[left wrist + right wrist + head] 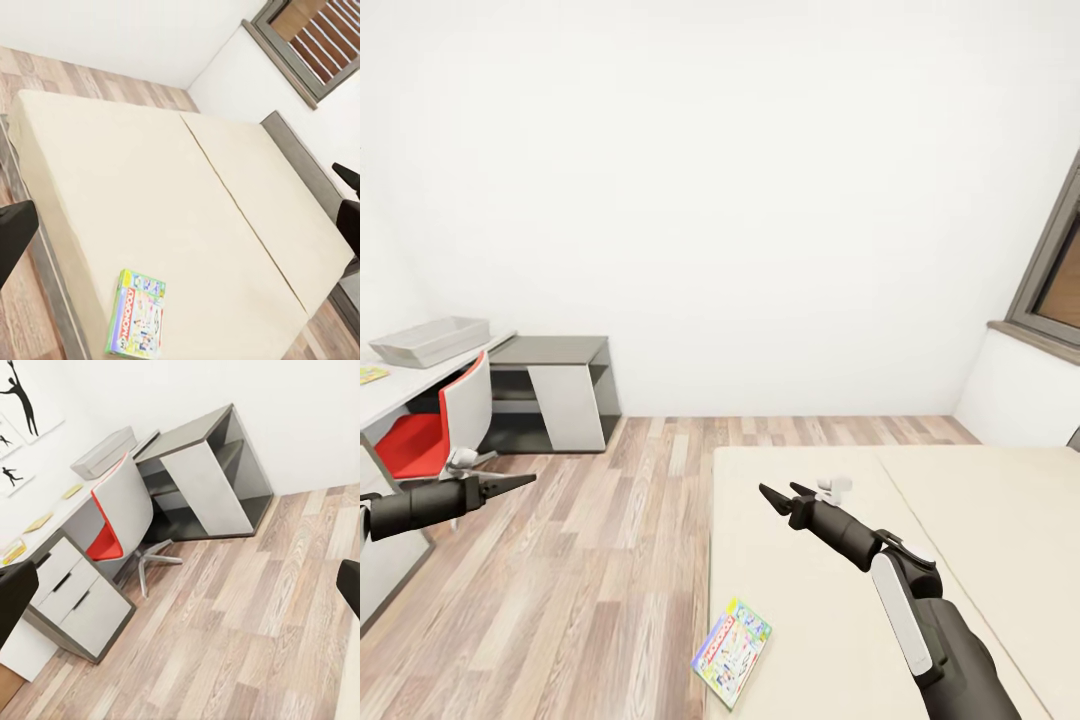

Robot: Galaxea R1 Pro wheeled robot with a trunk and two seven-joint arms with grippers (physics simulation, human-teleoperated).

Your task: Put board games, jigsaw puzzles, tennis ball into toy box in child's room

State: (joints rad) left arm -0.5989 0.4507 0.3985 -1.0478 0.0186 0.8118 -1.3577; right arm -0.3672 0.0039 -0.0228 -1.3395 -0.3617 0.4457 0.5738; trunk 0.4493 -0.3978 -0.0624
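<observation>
While R pincer hovers open, board game lies well below, bed edge.

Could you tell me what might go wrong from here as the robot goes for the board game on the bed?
1. The board game lies at the very corner of the bed, partly over its edge; a clumsy touch could knock it to the floor.
2. The right gripper is open and empty, hovering well above the box, so it must come down.
3. The toy box sits across the room on the table, behind the red chair.
</observation>
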